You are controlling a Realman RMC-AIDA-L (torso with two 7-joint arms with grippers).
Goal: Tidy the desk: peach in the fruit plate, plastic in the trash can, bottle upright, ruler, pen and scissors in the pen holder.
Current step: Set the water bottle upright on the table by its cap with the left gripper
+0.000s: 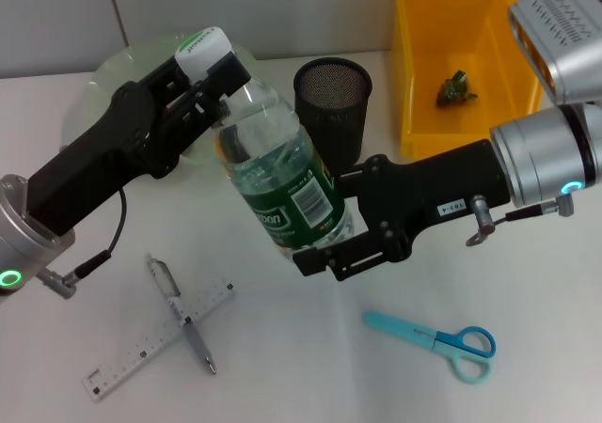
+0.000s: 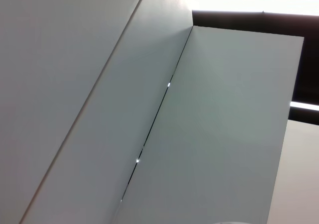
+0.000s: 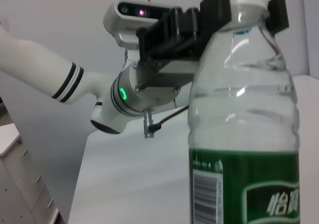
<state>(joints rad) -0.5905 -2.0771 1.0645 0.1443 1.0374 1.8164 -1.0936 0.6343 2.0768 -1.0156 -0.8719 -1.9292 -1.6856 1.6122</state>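
1. The jaws of the left gripper [image 1: 218, 77] are clamping the neck of the bottle [image 1: 282, 174] just under its white cap, while the jaws of the right gripper [image 1: 324, 244] are closing around its lower body at the green label — both are holding it off the counter [image 1: 310, 367].
2. The bottle is leaning, cap toward the robot's left; two grips probably let the arms turn it upright before it is set down.
3. The black mesh pen holder [image 1: 333, 103] is standing just behind the bottle, apparently empty.
4. The yellow trash can [image 1: 414, 75] is holding a small crumpled greenish scrap [image 1: 456, 88].
5. The pale green fruit plate [image 1: 108, 75] is sitting behind the left arm; no peach is showing.
6. The ruler [image 1: 155, 343], pen [image 1: 183, 315] and scissors [image 1: 437, 340] are lying on the counter — pen crossing ruler.
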